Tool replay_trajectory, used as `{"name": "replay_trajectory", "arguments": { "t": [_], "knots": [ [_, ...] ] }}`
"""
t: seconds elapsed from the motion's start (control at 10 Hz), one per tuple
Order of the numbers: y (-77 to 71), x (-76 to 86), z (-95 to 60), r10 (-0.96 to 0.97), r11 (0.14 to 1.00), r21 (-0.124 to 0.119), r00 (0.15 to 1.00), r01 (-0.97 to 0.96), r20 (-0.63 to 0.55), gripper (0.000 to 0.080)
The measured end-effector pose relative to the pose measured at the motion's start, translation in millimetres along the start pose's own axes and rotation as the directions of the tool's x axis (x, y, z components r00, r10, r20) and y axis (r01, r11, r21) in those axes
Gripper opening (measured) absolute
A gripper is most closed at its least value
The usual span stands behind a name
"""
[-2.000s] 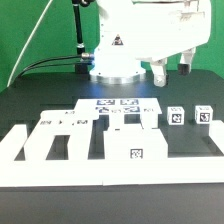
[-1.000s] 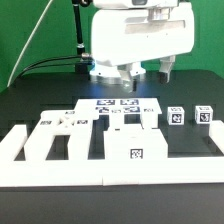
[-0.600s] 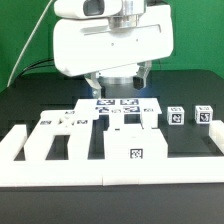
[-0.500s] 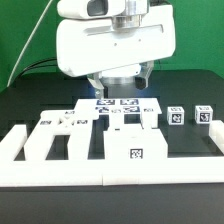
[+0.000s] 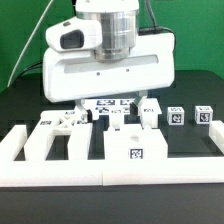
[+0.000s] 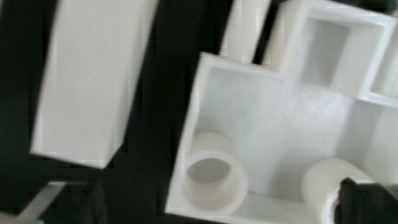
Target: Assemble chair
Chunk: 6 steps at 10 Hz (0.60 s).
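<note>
The chair's white parts lie in a row in the exterior view: barred frames [image 5: 50, 142] at the left, a tagged panel [image 5: 136, 153] in the middle, two small tagged blocks [image 5: 176, 116] [image 5: 204, 115] at the right. My gripper [image 5: 112, 108] hangs low over the back of this row, open and empty, and its wide white body hides what lies behind. In the wrist view a recessed white panel with two round pegs [image 6: 294, 110] lies under the open gripper [image 6: 214, 205], between dark fingertips [image 6: 54, 203] that do not touch it. A long flat white piece [image 6: 86, 80] lies beside it.
The long low white border rail [image 5: 60, 174] runs along the front of the parts. The marker board [image 5: 112, 103] lies behind the parts, partly hidden by my gripper. Black cables [image 5: 40, 62] trail at the back left. The table top is black.
My gripper has swung from the upper right to the centre and come down toward the row of parts. The parts have not moved.
</note>
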<state>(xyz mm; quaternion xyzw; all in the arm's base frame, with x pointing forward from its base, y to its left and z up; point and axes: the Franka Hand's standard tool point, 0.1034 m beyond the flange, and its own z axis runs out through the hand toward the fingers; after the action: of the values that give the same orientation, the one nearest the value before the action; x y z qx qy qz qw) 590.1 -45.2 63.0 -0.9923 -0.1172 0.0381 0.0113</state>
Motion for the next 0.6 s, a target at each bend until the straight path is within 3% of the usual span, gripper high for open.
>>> {"name": "replay_trajectory", "arguments": {
  "t": [0.1, 0.5, 0.6],
  "knots": [
    [-4.8, 4.6, 4.5, 0.015, 1.000, 0.017, 1.000, -0.015, -0.008, 0.0650],
    [-4.5, 3.3, 5.5, 0.011, 1.000, 0.018, 1.000, -0.011, -0.006, 0.0650],
    [-8.3, -1.4, 14.4, 0.042, 0.999, 0.018, 0.999, -0.042, 0.001, 0.0650]
  ]
}}
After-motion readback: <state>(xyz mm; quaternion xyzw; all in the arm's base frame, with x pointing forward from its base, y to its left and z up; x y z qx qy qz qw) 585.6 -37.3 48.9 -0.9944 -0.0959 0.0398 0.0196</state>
